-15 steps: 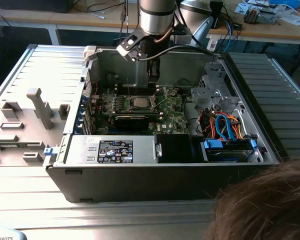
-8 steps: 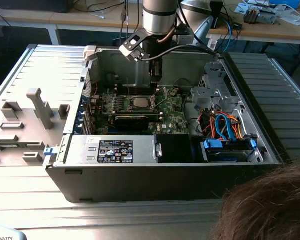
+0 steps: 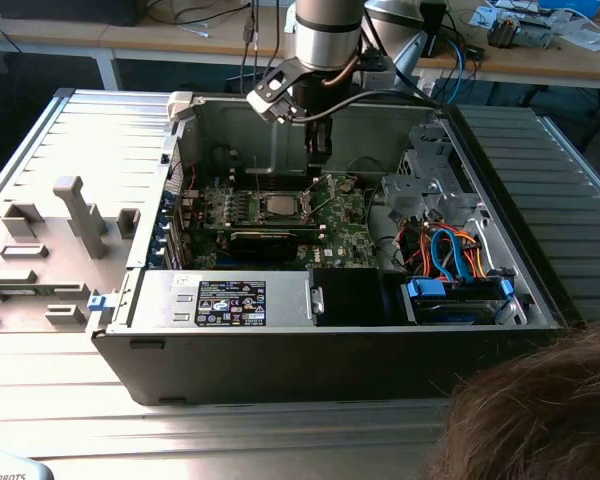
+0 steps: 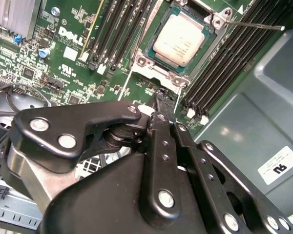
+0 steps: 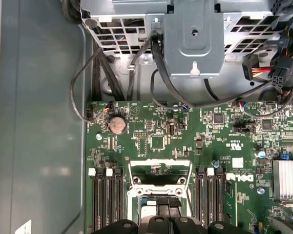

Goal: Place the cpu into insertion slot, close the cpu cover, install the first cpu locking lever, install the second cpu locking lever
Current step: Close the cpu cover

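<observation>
Pressed together with nothing visible between them, the jaws of the gripper (image 3: 320, 156) hang in the upper middle of the exterior view, inside the open computer case (image 3: 280, 370), just above and behind the socket. In the second wrist view the black fingertips (image 4: 159, 97) meet over the green circuit board (image 4: 63, 63), just beside the socket's near edge and not touching the chip.

The cpu (image 3: 280, 205) sits in the insertion slot (image 3: 298, 213), at the centre of the exterior view. Its dull silver top (image 4: 180, 41) faces up and looks level. The cpu cover (image 4: 162, 72) stands open beside it, leaving the chip uncovered. From one corner of the socket a thin metal lever (image 4: 256, 24) sticks out over the neighbouring memory slots (image 4: 219, 68), raised clear of the frame. More long black memory slots (image 4: 122, 29) run along the other side of the socket.

In the first wrist view the gripper's (image 5: 167, 204) black fingers cover part of the socket. Beyond it the board carries a coin cell (image 5: 118, 124), and a grey metal drive cage (image 5: 193, 39) stands past the board's edge with black cables looping beneath it.

On the exterior view's left a grey fixture block (image 3: 75, 215) rests on the ribbed table (image 3: 40, 400). Blue and orange cables (image 3: 450, 250) bunch on the exterior view's right inside the case. A person's hair (image 3: 540, 410) fills the lower right corner.
</observation>
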Action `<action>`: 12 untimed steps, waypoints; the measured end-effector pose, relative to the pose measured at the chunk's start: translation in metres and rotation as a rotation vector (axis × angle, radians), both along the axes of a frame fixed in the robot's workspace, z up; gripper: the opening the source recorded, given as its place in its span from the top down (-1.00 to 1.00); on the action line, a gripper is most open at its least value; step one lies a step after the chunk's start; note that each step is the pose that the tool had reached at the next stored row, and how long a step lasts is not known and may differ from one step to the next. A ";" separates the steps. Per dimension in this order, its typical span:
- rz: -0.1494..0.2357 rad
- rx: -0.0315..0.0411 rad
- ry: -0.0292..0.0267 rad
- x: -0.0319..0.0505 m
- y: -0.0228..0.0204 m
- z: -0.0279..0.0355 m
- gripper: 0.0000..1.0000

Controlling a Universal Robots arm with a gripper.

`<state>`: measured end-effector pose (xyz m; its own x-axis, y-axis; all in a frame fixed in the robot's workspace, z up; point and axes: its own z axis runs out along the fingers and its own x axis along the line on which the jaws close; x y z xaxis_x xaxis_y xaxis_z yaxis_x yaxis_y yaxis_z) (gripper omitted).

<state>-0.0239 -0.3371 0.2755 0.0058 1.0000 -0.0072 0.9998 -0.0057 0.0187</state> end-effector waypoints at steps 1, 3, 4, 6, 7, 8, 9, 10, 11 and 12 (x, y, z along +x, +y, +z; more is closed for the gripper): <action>0.000 0.0000 0.0000 0.0011 0.0000 0.0000 0.79; 0.000 0.0000 0.0001 0.0036 0.0000 -0.0001 0.79; 0.000 0.0000 0.0000 0.0054 0.0000 -0.0001 0.79; 0.000 0.0000 0.0001 0.0090 0.0000 -0.0003 0.79; 0.000 0.0000 0.0000 0.0101 0.0000 -0.0003 0.79; 0.000 0.0001 0.0000 0.0109 0.0000 -0.0004 0.79; 0.000 0.0000 0.0000 0.0118 0.0000 -0.0004 0.79; 0.000 0.0000 0.0000 0.0127 0.0000 -0.0005 0.79; 0.000 -0.0001 0.0000 0.0142 0.0000 -0.0005 0.79; 0.000 -0.0001 0.0000 0.0149 0.0000 -0.0006 0.79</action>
<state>-0.0090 -0.3371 0.2749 0.0058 1.0000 -0.0073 0.9998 -0.0056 0.0187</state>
